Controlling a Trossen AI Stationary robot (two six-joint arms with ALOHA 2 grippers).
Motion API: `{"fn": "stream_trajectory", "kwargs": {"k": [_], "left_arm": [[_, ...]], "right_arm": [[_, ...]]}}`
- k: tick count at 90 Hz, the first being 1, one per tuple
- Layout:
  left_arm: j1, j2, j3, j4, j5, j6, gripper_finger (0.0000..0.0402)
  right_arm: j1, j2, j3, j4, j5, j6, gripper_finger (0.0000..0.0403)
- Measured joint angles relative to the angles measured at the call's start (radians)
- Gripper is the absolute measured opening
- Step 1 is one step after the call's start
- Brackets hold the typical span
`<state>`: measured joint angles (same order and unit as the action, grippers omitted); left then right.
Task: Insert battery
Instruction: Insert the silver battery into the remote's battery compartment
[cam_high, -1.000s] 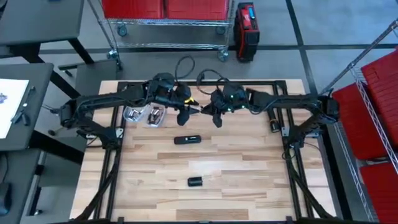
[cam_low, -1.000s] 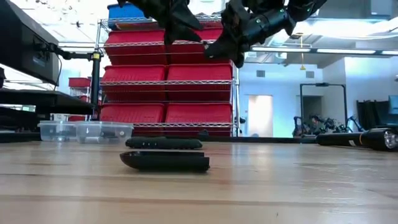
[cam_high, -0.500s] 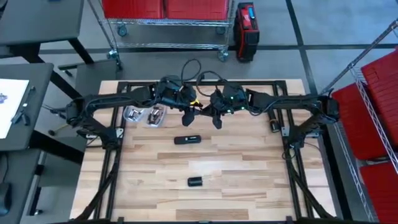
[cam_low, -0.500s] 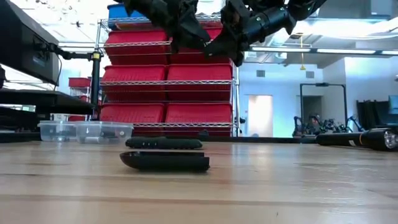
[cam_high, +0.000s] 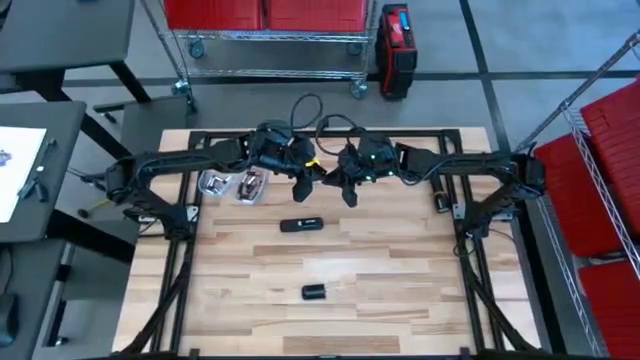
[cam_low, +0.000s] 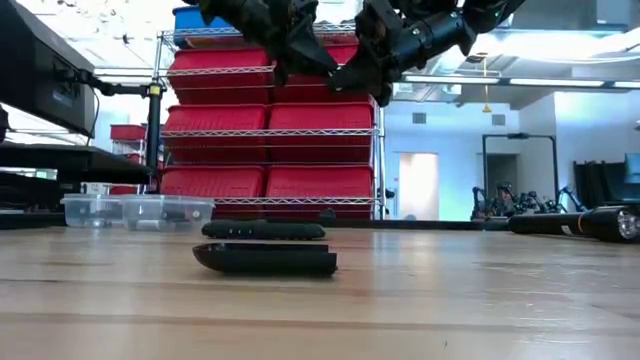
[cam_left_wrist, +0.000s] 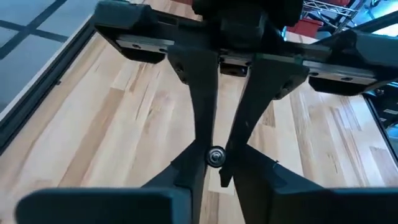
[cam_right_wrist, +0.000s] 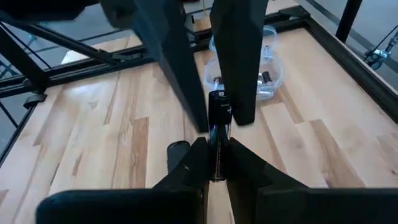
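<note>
Wooden table (cam_high: 400, 290): pale butcher-block planks, with both dark arms raised above its far half.
Left gripper (cam_high: 305, 180): meets the right one in mid-air; fingers pinched on the small silver-ended cylindrical battery (cam_left_wrist: 216, 156).
Right gripper (cam_high: 335, 182): fingertips clamped on the same battery (cam_right_wrist: 217, 134), seen here as a dark cylinder.
Black remote body (cam_high: 301, 224): flat on the table below the grippers.
Black cover piece (cam_high: 315, 292): nearer the front edge, well apart.
Clear plastic containers (cam_high: 231, 184): under the left arm.
</note>
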<state>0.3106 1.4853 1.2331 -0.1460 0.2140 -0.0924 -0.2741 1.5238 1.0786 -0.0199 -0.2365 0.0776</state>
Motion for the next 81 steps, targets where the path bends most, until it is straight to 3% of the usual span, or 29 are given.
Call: {"fn": "stream_trajectory", "kwargs": {"k": [59,81], "left_arm": [[0.002,0.0,0.0,-0.011,0.018,0.0,0.0048],[0.002,0.003,0.0,-0.007,0.021,0.021,0.0008]], "right_arm": [[0.0,0.0,0.0,-0.003,0.0,-0.002,0.002],[0.0,0.0,0.0,-0.006,0.0,-0.002,0.002]]}}
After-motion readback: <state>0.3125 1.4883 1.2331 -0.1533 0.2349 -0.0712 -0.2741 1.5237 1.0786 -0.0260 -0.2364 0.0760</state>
